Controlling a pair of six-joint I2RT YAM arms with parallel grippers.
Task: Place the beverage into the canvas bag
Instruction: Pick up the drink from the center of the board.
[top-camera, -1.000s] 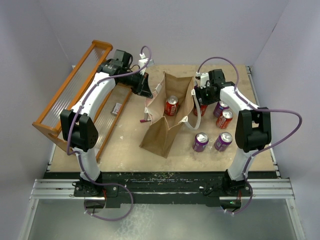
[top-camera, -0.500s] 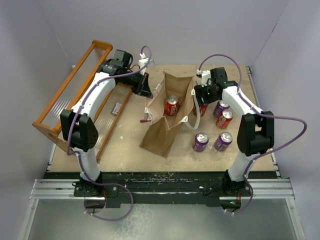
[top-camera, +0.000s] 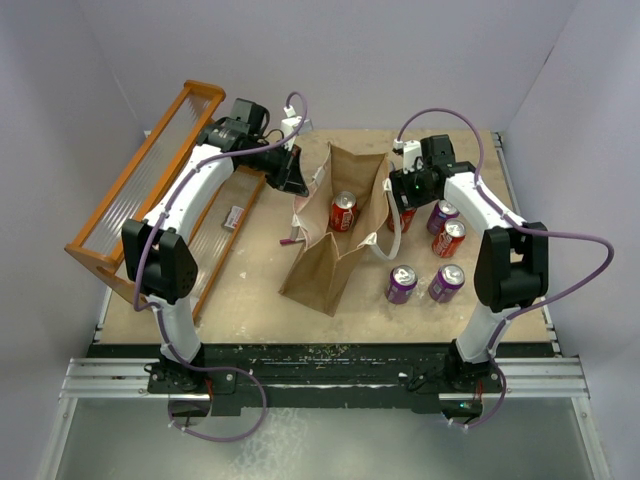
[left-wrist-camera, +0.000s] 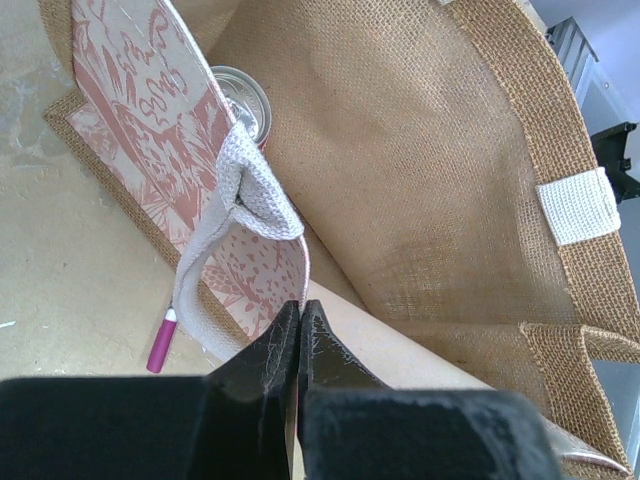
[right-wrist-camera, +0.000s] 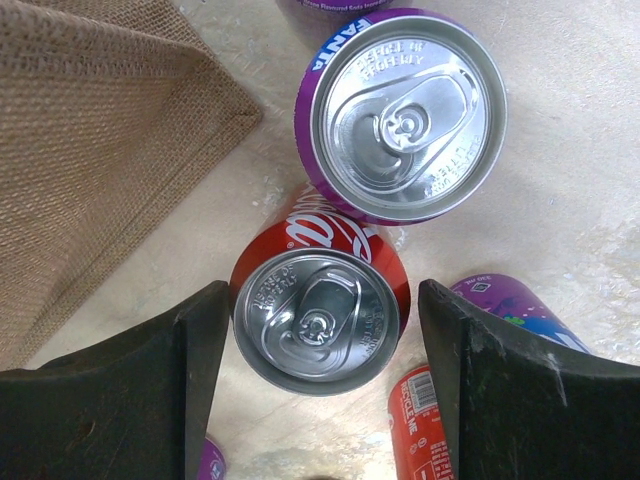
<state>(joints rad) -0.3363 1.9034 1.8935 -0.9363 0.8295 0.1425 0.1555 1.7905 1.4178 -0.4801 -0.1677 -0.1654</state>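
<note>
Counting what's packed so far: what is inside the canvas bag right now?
One red can stands upright inside the canvas bag, its silver top showing. The bag's near wall hides part of the floor, so whether anything else lies there cannot be seen.

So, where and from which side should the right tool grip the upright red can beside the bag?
Its curved side wall, from above at a slant: the red can stands upright between the right tool's open fingers, and the purple can stands close beside it.
</note>
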